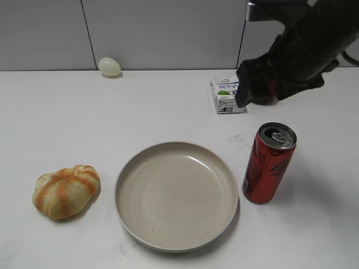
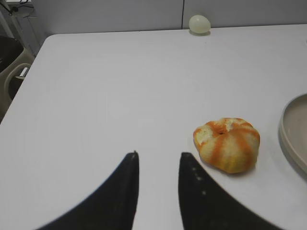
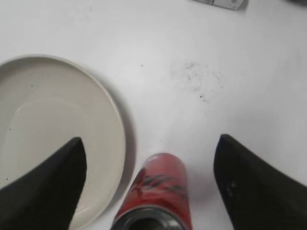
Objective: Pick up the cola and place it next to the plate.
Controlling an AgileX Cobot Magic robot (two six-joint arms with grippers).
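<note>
The cola is a slim red can standing upright on the white table, just right of the beige plate with a small gap between them. My right gripper hovers above and behind the can, open and empty. In the right wrist view the open jaws spread wide on either side of the cola, clear of it, with the plate to the left. My left gripper is open and empty over bare table; the plate's rim shows at the far right. The left gripper is out of the exterior view.
A small white carton stands behind the can, partly hidden by my right arm. An orange-striped, pumpkin-shaped object lies left of the plate and well away from the left jaws. A pale egg sits by the back wall.
</note>
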